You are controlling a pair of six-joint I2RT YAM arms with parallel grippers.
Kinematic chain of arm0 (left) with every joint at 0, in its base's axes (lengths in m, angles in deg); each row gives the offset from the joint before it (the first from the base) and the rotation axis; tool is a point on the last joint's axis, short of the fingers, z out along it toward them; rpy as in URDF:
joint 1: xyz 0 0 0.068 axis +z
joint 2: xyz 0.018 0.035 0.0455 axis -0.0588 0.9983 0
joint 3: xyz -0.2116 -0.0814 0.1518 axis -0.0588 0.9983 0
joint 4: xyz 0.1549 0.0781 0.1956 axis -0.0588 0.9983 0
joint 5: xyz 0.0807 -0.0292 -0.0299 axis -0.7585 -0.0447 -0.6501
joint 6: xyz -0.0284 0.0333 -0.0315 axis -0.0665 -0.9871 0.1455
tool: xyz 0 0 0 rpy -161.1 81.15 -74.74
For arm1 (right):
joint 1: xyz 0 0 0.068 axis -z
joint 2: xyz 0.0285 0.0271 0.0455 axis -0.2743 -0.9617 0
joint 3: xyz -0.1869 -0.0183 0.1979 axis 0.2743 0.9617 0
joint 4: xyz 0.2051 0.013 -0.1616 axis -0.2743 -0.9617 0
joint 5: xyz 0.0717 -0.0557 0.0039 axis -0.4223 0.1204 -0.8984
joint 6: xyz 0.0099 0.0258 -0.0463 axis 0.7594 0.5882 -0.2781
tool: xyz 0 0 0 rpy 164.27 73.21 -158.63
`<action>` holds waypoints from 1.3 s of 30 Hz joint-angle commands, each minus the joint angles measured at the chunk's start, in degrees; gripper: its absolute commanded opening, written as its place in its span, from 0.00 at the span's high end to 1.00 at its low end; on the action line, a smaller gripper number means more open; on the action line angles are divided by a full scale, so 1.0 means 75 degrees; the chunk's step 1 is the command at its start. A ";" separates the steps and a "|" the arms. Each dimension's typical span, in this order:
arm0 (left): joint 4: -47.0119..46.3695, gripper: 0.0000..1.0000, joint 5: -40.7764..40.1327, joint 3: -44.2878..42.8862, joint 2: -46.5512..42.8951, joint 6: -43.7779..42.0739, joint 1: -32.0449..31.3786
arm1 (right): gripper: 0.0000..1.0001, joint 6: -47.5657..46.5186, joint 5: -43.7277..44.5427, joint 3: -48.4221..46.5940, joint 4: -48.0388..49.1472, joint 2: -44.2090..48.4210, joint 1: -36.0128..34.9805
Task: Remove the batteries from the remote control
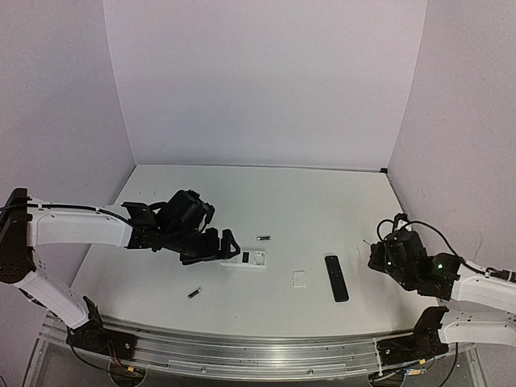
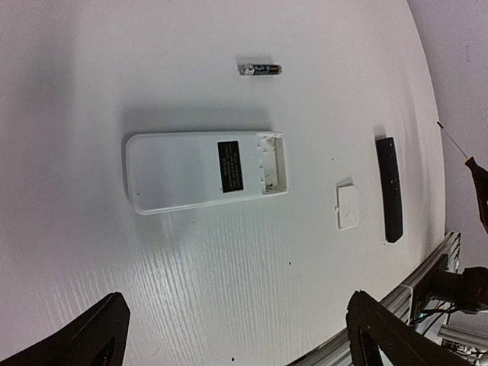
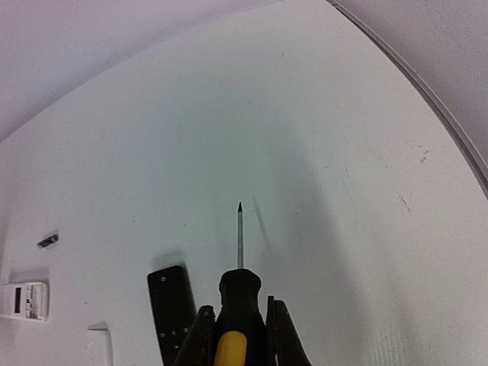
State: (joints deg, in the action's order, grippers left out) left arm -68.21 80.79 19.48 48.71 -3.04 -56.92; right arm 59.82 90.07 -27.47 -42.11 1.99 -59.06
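The left hand (image 2: 238, 297) hovered above the white remote (image 2: 206, 171) with its fingers (image 2: 84, 339) spread wide and gripping nothing, a posture suited to an approach from above. The white remote lay face down at the left-centre of the surface (image 1: 322, 201), label up, so that its battery compartment (image 2: 274, 162) faced the hand. The compartment stood open at the right end of the body and, as far as the left wrist view showed, held no cells. Two batteries lay loose on the surface: the far battery (image 1: 263, 238) just beyond the white remote, and the near battery (image 1: 193, 293) to its near left, both apart from it. The white cover (image 1: 299, 279) rested flat to the right of the white remote, away from the compartment, leaving access unobstructed. Further right lay a black remote (image 1: 336, 278), aligned near to far; whether it carried cells could not be determined. The right hand (image 3: 239, 309) was pressed together on the black-and-yellow handle of the screwdriver (image 3: 239, 286), shaft pointing toward the far side. It was moving at the right, well apart from the white remote, presumably to keep the tool ready without crowding the left arm.
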 commanded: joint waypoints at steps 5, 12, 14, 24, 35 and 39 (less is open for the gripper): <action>-0.0788 0.00 0.0269 0.0308 0.0308 0.0550 -0.0076 | 0.86 0.1229 0.0340 0.0666 0.0220 -0.0899 0.0127; -0.1155 0.00 0.0351 0.0506 0.0598 0.0755 -0.0077 | 0.67 0.2034 -0.0453 0.1525 0.0263 -0.0069 0.0128; -0.1186 0.00 0.0335 0.0510 0.0655 0.0797 -0.0077 | 0.63 0.2143 -0.0670 0.1705 0.0265 0.0113 0.0129; -0.1318 0.00 0.0394 0.0422 0.0926 0.0804 -0.0080 | 0.40 0.1655 -0.1191 0.1337 0.0063 0.0059 0.0124; -0.1828 0.00 0.0844 0.0442 0.1459 0.0928 -0.0079 | 0.16 -0.3534 -0.3181 -0.1008 -0.1355 -0.0593 0.0126; -0.1985 0.00 0.0910 0.0316 0.1814 0.0921 -0.0068 | 0.16 -0.6366 -0.5451 -0.1979 -0.1930 -0.1657 0.0126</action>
State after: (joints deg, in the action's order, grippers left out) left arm -80.21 86.42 23.12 59.76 3.66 -57.33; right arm 39.95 68.44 -35.96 -52.03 -4.41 -58.08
